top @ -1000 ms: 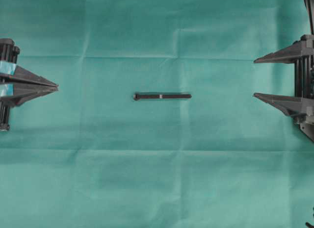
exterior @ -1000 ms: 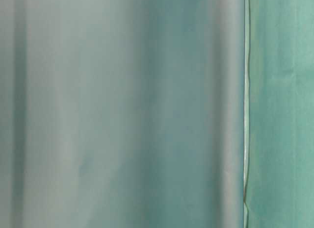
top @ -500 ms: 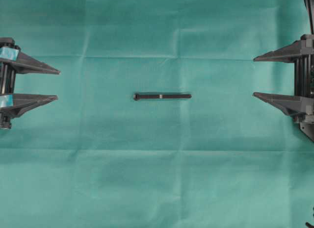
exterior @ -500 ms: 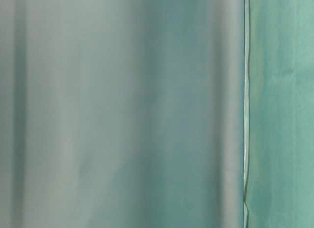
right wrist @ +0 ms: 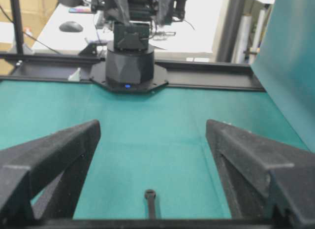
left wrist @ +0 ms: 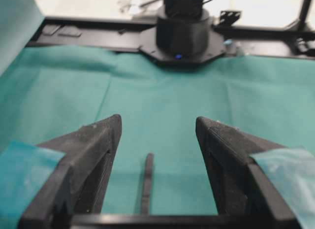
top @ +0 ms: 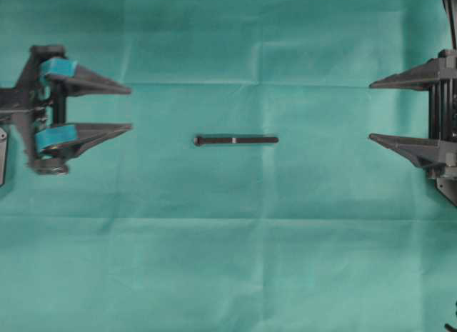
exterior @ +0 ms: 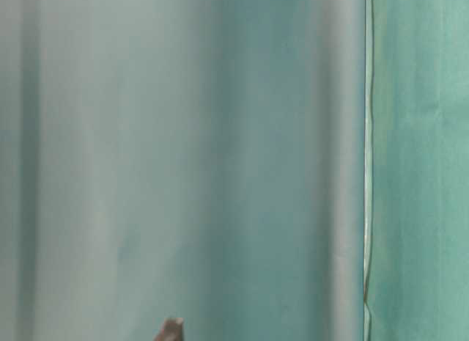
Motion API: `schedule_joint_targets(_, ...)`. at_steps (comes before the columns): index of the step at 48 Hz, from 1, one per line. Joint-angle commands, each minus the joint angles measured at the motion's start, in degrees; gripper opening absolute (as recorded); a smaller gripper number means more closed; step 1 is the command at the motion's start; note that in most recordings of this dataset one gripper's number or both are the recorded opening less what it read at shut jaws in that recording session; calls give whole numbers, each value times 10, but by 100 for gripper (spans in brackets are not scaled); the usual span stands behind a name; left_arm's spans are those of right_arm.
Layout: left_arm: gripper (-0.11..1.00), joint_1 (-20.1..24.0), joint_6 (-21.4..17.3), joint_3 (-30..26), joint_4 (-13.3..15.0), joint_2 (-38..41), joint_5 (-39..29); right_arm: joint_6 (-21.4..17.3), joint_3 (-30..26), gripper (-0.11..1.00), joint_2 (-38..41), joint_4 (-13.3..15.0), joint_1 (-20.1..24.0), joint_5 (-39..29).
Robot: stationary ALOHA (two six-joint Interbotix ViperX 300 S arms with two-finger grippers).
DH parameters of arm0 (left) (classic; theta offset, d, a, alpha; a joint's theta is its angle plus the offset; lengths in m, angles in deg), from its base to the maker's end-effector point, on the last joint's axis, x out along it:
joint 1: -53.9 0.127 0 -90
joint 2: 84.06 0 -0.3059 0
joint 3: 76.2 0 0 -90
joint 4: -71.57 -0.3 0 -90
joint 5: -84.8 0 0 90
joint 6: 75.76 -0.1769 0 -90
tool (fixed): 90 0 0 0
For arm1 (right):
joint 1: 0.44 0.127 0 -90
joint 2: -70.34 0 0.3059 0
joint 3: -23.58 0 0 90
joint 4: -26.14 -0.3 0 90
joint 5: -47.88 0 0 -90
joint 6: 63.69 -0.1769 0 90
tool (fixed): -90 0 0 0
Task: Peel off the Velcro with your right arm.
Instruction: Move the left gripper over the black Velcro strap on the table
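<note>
You have the Velcro (top: 235, 140) lying flat on the green cloth (top: 235, 260), a thin black strap stretched left to right in the overhead view, with its small pale mark about mid-length and a slightly rounded tip at its left end. Take it as your landmark. Nothing touches it.

To the left of the Velcro, well apart from it, you see the left gripper (top: 131, 108) with teal pads on its finger bases. Its two pointed fingers stand spread wide, tips aimed toward the strap, and there is nothing between them. From the left wrist camera the left gripper (left wrist: 158, 125) frames the Velcro (left wrist: 146, 182) between its spread fingers; the strap runs away from the lens on the cloth, and beyond it stands the round black base of the right arm (left wrist: 183, 34).

To the right of the Velcro, also well apart, the all-black right gripper (top: 370, 112) sits at the edge of the overhead view. Its two wedge fingers are spread wide as well and grip nothing. From the right wrist camera the right gripper (right wrist: 153, 129) looks along the cloth; the far end of the Velcro (right wrist: 150, 202) shows low in the gap between its fingers, lying free.

The table-level view gives you mostly blurred green cloth, with one small dark tip at the bottom edge; you cannot tell what it is
</note>
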Motion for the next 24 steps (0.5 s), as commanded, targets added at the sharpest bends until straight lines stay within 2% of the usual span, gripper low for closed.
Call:
schedule_joint_targets(1,64,11,-1,-33,0,25,7,0,-4,84,4,0,-1,9)
schedule_joint_targets(24,64,39,-4,-128,0,168,7,-1,1,84,4,1,-1,23)
